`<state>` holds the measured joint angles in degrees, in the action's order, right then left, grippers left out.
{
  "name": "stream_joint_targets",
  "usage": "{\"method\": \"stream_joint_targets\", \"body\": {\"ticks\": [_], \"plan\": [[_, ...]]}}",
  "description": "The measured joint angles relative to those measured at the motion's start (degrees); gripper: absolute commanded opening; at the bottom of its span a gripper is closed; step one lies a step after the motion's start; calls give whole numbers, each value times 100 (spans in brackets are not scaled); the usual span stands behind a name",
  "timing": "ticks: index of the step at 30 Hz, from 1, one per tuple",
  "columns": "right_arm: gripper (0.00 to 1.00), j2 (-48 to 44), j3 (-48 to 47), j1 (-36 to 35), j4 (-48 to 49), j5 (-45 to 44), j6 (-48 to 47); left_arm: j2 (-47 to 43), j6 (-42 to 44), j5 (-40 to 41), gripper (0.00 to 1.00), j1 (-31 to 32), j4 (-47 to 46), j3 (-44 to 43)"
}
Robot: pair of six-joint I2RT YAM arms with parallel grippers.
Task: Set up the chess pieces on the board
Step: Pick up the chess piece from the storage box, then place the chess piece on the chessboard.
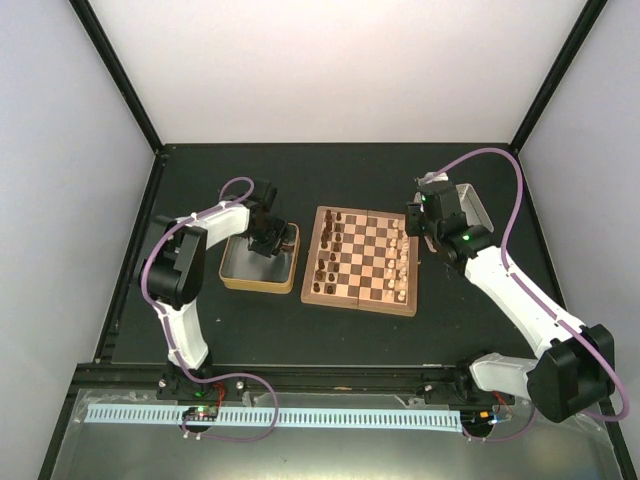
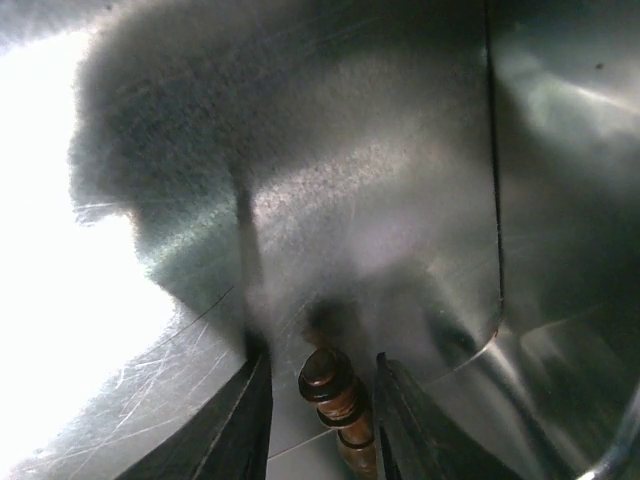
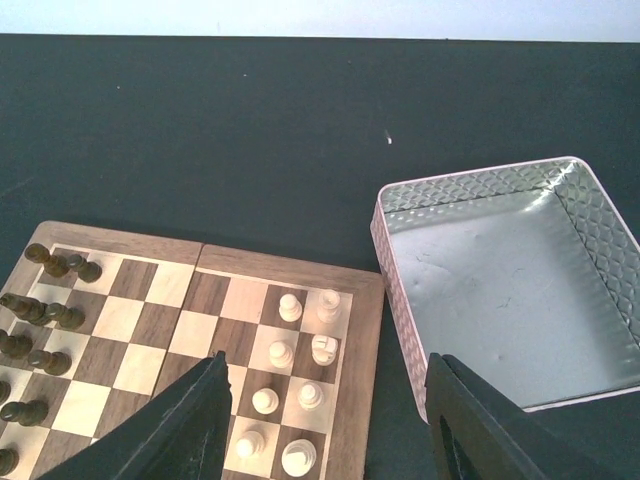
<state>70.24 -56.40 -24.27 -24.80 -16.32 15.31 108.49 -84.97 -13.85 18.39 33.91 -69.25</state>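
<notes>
One dark chess piece (image 2: 335, 395) in one gold tin (image 1: 255, 284) between parted left fingers (image 2: 235, 430); right fingers (image 3: 190, 420) parted, beside one board (image 1: 360, 303).

My right gripper (image 3: 328, 358) hangs with its fingers spread wide over the right edge of the board (image 3: 290, 268). Dark chess pieces (image 3: 55, 265) crowd the board's left side, and pale cream pieces (image 3: 290, 307) stand in two columns on its right. Just beside the board, on the dark table (image 3: 250, 130), sits a silver tin (image 3: 480, 185) with patterned walls.

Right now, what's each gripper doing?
Left gripper: open, straddling a dark chess piece, not clamped.
Right gripper: open, empty.
</notes>
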Motion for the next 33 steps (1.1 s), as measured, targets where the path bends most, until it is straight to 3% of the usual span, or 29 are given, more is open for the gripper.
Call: {"method": "stream_joint_targets", "body": {"ticks": [6,16,25,33], "plan": [[54,0,15,0,0,-7,0,92,-81,-7,2,-4,-13,-90],[60,0,20,0,35,247,-63,-81,337,293,2,-149,243,-92],[76,479,-297,-28,297,2218,-151,-1517,1864,756,2,-546,330,-90],[80,1196,-481,-629,1320,3803,-37,-2085,3335,-479,2,-527,-846,-83]]}}
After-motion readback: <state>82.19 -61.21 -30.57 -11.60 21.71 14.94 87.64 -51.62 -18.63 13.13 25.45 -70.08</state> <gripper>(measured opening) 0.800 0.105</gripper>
